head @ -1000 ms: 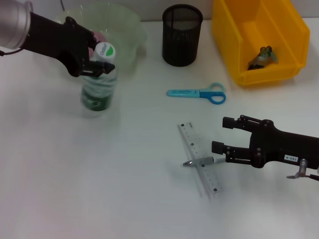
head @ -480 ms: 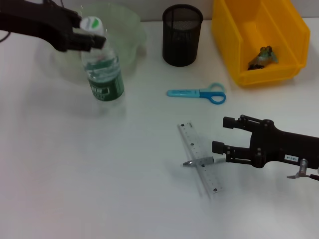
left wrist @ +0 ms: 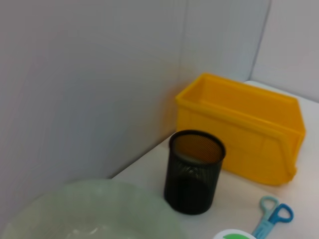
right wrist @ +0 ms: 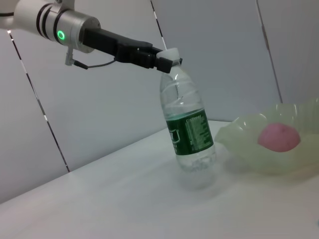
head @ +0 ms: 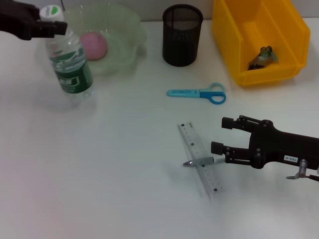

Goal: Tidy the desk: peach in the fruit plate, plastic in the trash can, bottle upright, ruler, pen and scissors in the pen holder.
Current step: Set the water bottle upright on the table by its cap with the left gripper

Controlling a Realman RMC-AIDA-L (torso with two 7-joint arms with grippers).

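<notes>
The bottle (head: 71,67) stands almost upright on the desk (head: 99,174), left of the fruit plate (head: 127,37). My left gripper (head: 49,26) is shut on its white cap; the right wrist view shows that grip (right wrist: 160,57) on the bottle (right wrist: 189,134). Inside the fruit plate lies the peach (head: 93,46). The ruler (head: 201,159) lies flat at centre right, and the pen (head: 198,162) crosses it. My right gripper (head: 222,135) hovers open just right of them. The scissors (head: 197,93) lie in front of the pen holder (head: 182,35). A crumpled piece of plastic (head: 263,56) sits in the trash can (head: 234,45).
The left wrist view shows the pen holder (left wrist: 193,172), the trash can (left wrist: 244,144), the scissors (left wrist: 271,216) and the fruit plate's rim (left wrist: 99,204) against a grey back wall. The desk's back edge runs just behind these containers.
My left gripper has carried the bottle leftward away from the fruit plate and stood it nearly upright, so the peach now shows. The right arm has not moved.
</notes>
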